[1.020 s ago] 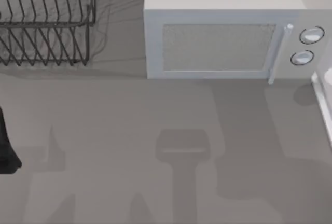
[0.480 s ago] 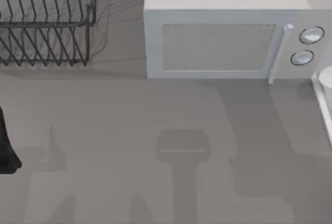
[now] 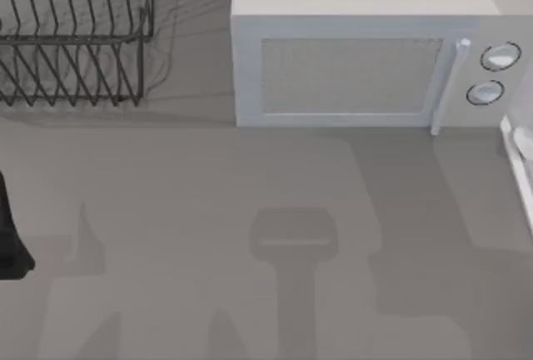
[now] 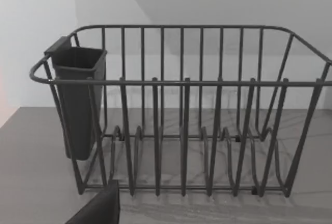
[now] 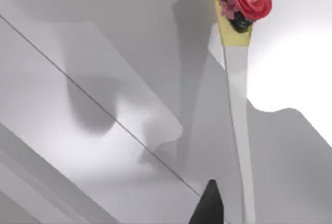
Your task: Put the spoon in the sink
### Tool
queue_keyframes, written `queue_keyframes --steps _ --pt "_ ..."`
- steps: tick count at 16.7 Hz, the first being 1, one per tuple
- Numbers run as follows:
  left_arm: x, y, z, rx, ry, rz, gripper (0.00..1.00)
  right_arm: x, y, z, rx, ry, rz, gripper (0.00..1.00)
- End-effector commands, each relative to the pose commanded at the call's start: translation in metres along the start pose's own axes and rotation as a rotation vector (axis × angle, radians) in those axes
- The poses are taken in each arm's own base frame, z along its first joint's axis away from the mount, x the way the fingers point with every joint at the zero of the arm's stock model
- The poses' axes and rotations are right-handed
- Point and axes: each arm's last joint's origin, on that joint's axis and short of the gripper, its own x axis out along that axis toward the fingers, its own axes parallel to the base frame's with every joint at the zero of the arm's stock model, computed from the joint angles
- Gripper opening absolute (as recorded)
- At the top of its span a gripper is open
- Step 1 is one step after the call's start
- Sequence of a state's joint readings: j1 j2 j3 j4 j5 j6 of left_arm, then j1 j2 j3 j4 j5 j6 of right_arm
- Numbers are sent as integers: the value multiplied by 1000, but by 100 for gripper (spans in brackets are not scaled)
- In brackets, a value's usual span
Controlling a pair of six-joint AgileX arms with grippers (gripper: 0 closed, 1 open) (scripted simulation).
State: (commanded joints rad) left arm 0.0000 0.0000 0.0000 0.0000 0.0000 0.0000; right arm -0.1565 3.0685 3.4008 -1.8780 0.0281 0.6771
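The spoon (image 5: 239, 105) has a long white handle with a yellow end and a pink flower ornament. It hangs above the white sink (image 5: 93, 130) and casts a shadow on the sink's floor. My right gripper (image 5: 224, 214) is shut on the handle's near end, with one dark fingertip (image 5: 207, 207) beside it. In the top view the sink's white rim (image 3: 519, 168) runs along the right edge.
My left arm (image 3: 10, 239) is parked at the table's left edge, facing the black wire dish rack (image 4: 181, 120) with its dark cutlery cup (image 4: 78, 99). A white microwave (image 3: 366, 52) stands at the back, just left of the sink.
The pale shape at the top view's right edge, by the sink rim, slid lower and further into the picture. The arm's shadow on the table shifted right. The left arm stayed still.
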Motion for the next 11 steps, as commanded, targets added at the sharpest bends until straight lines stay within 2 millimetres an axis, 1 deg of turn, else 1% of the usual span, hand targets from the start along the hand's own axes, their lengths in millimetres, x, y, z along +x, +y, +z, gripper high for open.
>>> queue_keyframes --steps 5,6,11 --pt "0 0 0 0 0 0 100 0 0 0 0 0 0 98" --pt "0 0 0 0 0 0 100 0 0 0 0 0 0 100" --pt "0 0 0 0 0 0 100 0 0 0 0 0 0 100"
